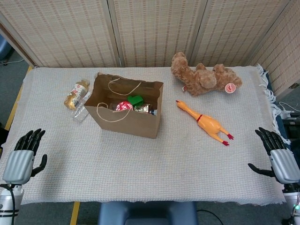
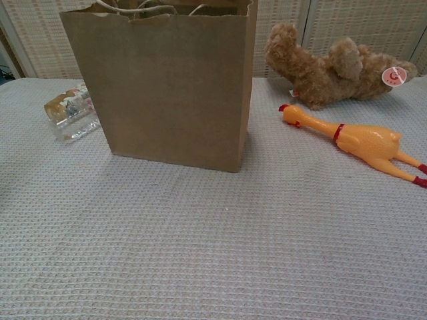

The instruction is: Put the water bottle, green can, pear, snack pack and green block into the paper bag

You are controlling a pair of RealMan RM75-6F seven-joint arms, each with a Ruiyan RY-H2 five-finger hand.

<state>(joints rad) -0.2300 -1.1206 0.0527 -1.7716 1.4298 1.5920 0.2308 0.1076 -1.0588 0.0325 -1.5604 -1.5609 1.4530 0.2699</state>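
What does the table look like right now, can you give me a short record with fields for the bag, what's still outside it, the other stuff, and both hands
bag: paper bag upright, open at the top; something green, something red and white and a shiny wrapper show inside
outside bag: water bottle lying on the cloth to the bag's left
other items: teddy bear and rubber chicken, right of the bag
left hand: left hand at the near left table edge, fingers apart, holding nothing
right hand: right hand at the near right edge, fingers apart, holding nothing

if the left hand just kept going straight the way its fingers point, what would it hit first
Probably the water bottle. The left hand points up-table and slightly right, toward the bottle lying left of the paper bag. Depth is unclear; it could pass above.
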